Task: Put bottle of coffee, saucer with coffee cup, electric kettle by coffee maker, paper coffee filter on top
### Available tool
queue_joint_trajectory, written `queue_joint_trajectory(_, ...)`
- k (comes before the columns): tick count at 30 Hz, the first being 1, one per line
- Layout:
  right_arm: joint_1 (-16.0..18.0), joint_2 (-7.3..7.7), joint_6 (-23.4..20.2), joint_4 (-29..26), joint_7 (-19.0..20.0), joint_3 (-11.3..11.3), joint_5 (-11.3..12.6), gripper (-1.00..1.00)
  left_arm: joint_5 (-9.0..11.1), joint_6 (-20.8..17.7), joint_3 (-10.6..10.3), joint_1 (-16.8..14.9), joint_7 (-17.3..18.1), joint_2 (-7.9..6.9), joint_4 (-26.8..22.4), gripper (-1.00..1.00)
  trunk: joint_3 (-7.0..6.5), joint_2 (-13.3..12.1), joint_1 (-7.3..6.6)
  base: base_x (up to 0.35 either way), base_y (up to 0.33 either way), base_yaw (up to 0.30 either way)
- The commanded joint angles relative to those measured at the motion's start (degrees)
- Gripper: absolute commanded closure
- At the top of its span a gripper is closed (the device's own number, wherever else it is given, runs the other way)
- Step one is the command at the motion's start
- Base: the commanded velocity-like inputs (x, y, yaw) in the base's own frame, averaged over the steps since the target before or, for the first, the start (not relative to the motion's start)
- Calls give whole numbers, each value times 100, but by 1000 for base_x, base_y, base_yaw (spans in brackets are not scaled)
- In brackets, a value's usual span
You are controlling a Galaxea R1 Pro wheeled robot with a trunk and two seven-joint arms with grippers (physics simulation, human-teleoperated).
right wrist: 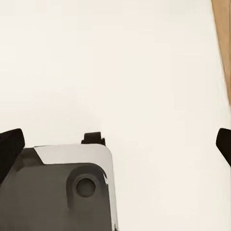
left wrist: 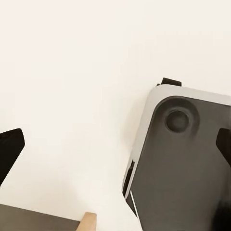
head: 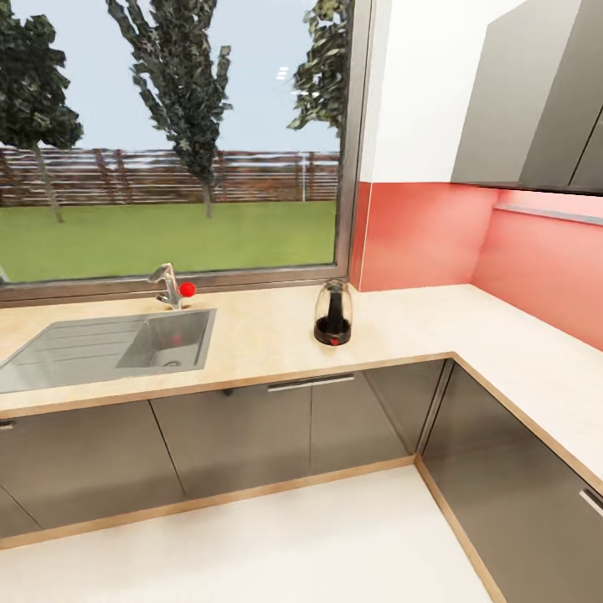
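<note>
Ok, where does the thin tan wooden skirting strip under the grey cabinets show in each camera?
Head view: the tan wooden skirting strip runs along the foot of the grey cabinet fronts and bends at the corner.
Left wrist view: a short tan stub at the frame edge, beside a grey panel.
Right wrist view: a tan band along the frame edge.
Shared landmark: the white floor borders it in every view.

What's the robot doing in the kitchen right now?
Nothing is being handled at the moment. The robot faces the long light tan wood-look countertop, where a rounded clear-glass kettle with a black base and red switch stands alone near the corner, right of the grey steel sink. Both wrist cameras look down at the pale floor and the robot's own grey base; the left gripper and the right gripper are open and empty.
</note>
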State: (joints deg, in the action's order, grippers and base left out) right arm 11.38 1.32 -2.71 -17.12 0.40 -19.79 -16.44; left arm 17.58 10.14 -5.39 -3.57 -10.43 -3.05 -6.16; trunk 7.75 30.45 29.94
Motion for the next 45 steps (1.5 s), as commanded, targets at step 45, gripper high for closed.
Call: queue_joint_trajectory(45, 1141, -1132, 1557, -4225, 82, 1081, 460, -100, 44, 47, -15, 67, -29, -122, 303, -100, 9, 9, 2, 96, 63, 0)
